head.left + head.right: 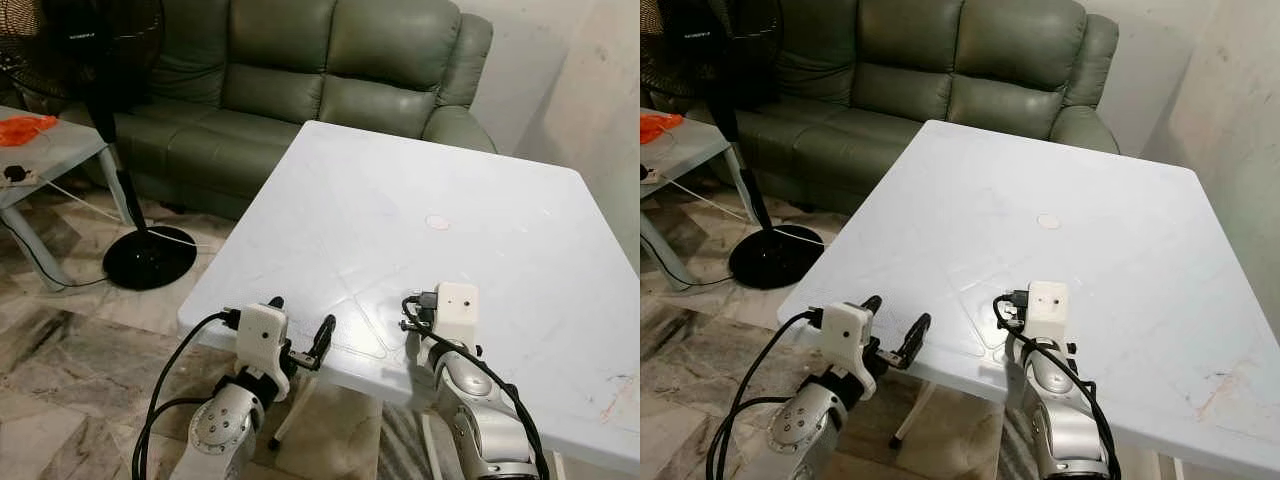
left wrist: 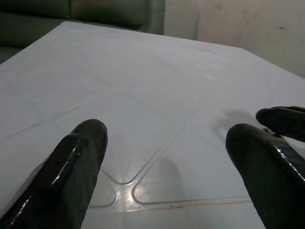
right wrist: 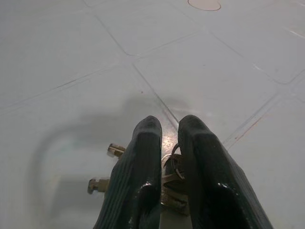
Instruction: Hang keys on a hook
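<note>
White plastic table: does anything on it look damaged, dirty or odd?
The white plastic table carries reddish rust-like streaks near its right edge and a small pinkish round mark mid-top. Nothing looks broken.

Left pincer (image 1: 300, 330) spread wide, right pincer (image 3: 167, 126) nearly closed, forward.

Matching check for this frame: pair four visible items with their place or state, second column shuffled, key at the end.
Items:
1. keys
2. left gripper
3. sofa
4. standing fan

Places or states:
A. on the floor, left of the white table
B. pinched between the right gripper's two fingers
C. behind the table, green
D. open, at the table's near edge

Pairs: 1-B, 2-D, 3-C, 4-A
</note>
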Robot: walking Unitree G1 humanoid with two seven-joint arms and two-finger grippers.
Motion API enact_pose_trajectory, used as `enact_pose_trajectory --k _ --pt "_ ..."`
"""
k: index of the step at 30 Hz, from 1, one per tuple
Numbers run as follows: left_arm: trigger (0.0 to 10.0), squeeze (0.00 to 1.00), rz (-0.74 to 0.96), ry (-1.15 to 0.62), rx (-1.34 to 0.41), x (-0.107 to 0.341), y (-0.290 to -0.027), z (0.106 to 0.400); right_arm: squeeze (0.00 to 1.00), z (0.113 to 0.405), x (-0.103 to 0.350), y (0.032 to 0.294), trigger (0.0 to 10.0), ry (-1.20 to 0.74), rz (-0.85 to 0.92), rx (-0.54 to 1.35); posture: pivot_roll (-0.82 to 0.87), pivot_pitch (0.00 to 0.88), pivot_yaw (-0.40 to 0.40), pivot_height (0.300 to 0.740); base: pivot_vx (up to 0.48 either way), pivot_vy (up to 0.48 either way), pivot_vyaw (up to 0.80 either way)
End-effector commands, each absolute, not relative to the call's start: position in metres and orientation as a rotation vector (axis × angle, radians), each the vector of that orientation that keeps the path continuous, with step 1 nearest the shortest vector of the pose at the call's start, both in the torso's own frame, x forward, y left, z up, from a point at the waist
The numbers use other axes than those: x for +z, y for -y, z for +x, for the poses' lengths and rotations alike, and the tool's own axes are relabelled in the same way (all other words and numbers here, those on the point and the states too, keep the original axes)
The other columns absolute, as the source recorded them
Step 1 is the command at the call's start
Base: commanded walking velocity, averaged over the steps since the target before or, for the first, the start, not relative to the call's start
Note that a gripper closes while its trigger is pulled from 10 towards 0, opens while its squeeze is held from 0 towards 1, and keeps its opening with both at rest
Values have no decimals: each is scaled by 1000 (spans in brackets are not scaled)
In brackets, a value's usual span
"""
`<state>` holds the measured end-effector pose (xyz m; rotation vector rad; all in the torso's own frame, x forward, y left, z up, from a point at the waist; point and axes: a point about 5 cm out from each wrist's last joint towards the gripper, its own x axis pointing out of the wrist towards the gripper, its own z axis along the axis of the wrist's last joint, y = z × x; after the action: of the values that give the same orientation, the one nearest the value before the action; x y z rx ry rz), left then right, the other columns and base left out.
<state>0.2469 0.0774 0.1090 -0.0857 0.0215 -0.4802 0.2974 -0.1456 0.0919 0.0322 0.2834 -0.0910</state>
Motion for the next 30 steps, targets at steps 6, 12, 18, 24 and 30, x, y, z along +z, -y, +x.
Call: enact_pose_trajectory --k 6,12,18,24,30 --pt "10000 0 -83 -17 -498 112 -75 247 0 299 98 157 10000 -234 19 -157 52 56 -81 740 0 0 0" --pt "10000 0 -90 -18 -495 112 -74 246 0 301 102 161 10000 -211 24 -181 54 56 -82 740 0 0 0" --pt "10000 0 -91 -17 -490 112 -75 246 0 300 102 153 10000 -201 58 -111 59 51 -83 740 0 0 0" --pt "10000 0 -92 -16 -488 112 -75 247 0 296 97 141 10000 -217 56 -37 60 47 -82 740 0 0 0" --pt "10000 0 -96 -11 -491 113 -75 247 0 294 93 135 10000 -238 45 -30 61 43 -81 740 0 0 0"
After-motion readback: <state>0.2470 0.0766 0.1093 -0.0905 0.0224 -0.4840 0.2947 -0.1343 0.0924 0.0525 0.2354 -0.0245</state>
